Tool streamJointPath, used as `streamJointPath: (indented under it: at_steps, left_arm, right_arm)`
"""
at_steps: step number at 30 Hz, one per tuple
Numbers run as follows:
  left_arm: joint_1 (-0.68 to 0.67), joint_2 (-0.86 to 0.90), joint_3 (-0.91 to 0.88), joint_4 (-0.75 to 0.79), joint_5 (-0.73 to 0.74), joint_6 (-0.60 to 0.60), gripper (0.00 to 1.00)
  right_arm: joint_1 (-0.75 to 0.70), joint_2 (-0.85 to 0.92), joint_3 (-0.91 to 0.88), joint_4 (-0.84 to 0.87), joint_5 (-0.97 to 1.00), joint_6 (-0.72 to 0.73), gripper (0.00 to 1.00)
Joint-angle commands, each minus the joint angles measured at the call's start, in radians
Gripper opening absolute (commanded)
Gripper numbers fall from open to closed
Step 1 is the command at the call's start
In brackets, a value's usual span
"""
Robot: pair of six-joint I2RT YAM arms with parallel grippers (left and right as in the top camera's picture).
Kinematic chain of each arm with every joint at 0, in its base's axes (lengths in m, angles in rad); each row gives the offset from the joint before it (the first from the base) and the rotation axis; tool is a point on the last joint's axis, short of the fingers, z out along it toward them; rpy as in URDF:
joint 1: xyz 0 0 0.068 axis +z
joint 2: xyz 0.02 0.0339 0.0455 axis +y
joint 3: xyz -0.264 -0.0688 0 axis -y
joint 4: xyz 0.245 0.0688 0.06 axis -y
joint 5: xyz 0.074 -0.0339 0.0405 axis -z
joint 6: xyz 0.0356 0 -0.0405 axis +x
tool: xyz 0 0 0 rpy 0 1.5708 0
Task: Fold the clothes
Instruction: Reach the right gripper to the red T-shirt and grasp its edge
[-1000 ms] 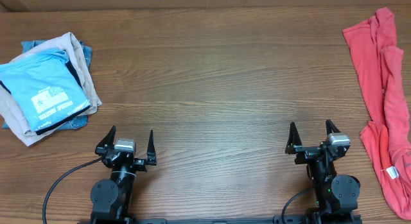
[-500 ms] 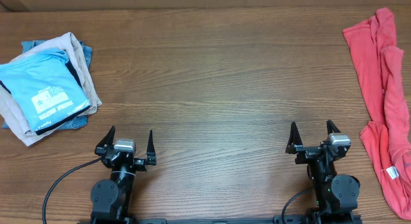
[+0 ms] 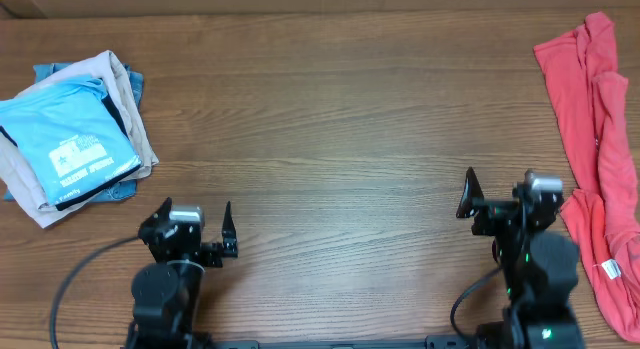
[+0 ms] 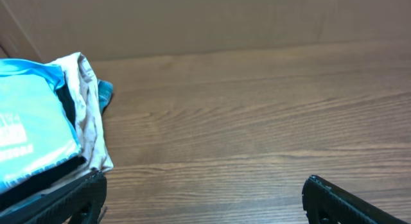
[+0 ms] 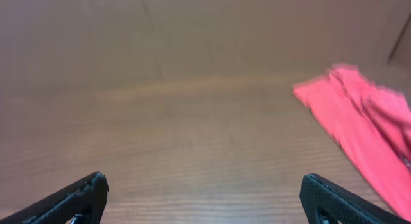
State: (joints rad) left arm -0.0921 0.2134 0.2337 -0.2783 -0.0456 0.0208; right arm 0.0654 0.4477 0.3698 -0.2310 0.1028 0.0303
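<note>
The clothes, a coral-red T-shirt [image 3: 598, 119], lie crumpled in a long strip along the table's right edge, with a small white tag near the lower end. In the right wrist view the T-shirt [image 5: 359, 121] shows blurred at the right. My right gripper [image 3: 498, 192] stands open over bare wood just left of the shirt's lower part, not touching it. In its own view the right gripper [image 5: 204, 180] has nothing between its fingers. At the front left, far from the shirt, my left gripper [image 3: 194, 211] is open and empty, as its wrist view [image 4: 204, 182] also shows.
A pile of folded garments [image 3: 75, 129] sits at the far left, a light blue printed T-shirt on top of beige and denim pieces. The same pile [image 4: 38, 128] fills the left side of the left wrist view. The wooden table [image 3: 330, 119] spreads between pile and shirt.
My right arm has moved right and a little forward, toward the red shirt. My left arm has shifted slightly left. Both grippers stay open.
</note>
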Motion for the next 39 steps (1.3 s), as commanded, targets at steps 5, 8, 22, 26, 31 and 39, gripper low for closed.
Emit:
streamJointPath:
  at_steps: [5,8,22,26,31,39]
  left_arm:
    - [-0.011,0.425,0.338,-0.150,-0.006,-0.029,1.00]
    - [-0.011,0.594,0.478,-0.228,0.061,-0.017,1.00]
    - [-0.011,0.822,0.588,-0.290,0.064,-0.089,1.00]
    - [-0.011,0.822,0.588,-0.289,0.064,-0.089,1.00]
    - [-0.011,0.822,0.588,-0.290,0.064,-0.089,1.00]
    - [-0.011,0.822,0.588,-0.291,0.064,-0.089,1.00]
  right_arm:
    - [-0.006,0.513,0.408,-0.311,0.036,-0.005,1.00]
    - [-0.006,0.676,0.508,-0.364,0.031,-0.004,1.00]
    - [-0.278,0.829,0.539,-0.406,0.129,0.095,1.00]
    - [-0.422,0.849,0.530,-0.414,0.129,0.104,0.99]
    - [-0.562,0.924,0.529,-0.408,0.129,0.104,0.98]
    - [-0.663,1.115,0.529,-0.406,0.092,0.104,0.83]
